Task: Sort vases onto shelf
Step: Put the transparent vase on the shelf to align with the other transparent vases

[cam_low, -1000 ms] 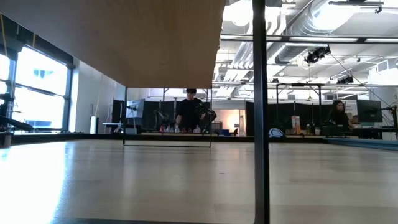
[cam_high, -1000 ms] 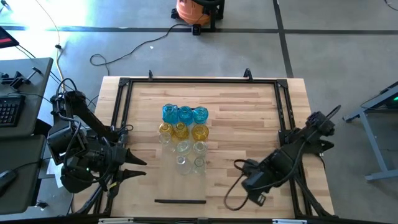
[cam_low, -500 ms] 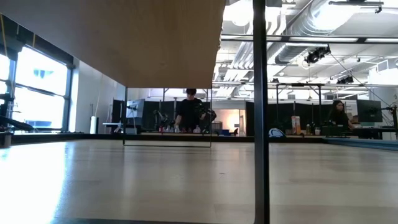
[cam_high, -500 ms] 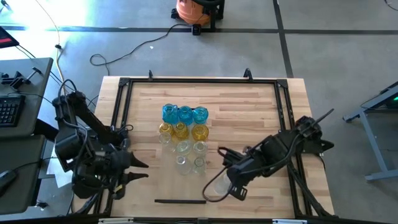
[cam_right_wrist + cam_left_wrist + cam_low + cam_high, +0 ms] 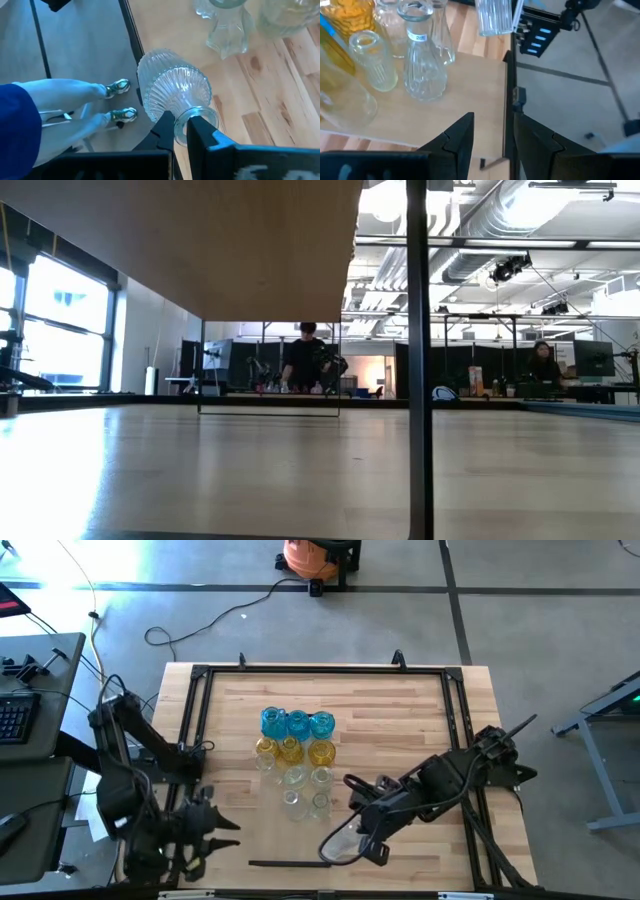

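Several small glass vases (image 5: 295, 755) stand in rows mid-table: blue at the far side, yellow in front of them, clear nearest. The clear ones (image 5: 422, 65) stand on the shelf (image 5: 470, 90), a pale panel whose dark end strip (image 5: 290, 863) lies near the table's front. My right gripper (image 5: 358, 825) hangs right of the near clear vases, shut on a clear ribbed vase (image 5: 340, 840). My left gripper (image 5: 228, 833) is open at the front left, pointing toward the shelf's near end, with nothing between its fingers (image 5: 465, 135). My right gripper (image 5: 182, 132) pinches the ribbed vase's rim between its two fingers, one inside the mouth and one outside. They come slanting down from the table's right. The vase is lifted clear and tipped, its round body (image 5: 172, 82) pointing away from the fingers toward the near left.
A black frame (image 5: 320, 668) runs along the table's edges. A desk with a keyboard (image 5: 15, 710) stands left of the table and an orange vacuum (image 5: 315, 558) beyond it. A person's legs (image 5: 75, 95) show past the near edge. From below, the shelf's underside (image 5: 200, 240) and a post (image 5: 418, 360) show.
My right gripper has risen and swung toward the table's left with the clear ribbed vase, rolling its wrist, and the vase now lies tipped above the near part of the table. My left gripper has sunk and moved toward the near edge, still open.
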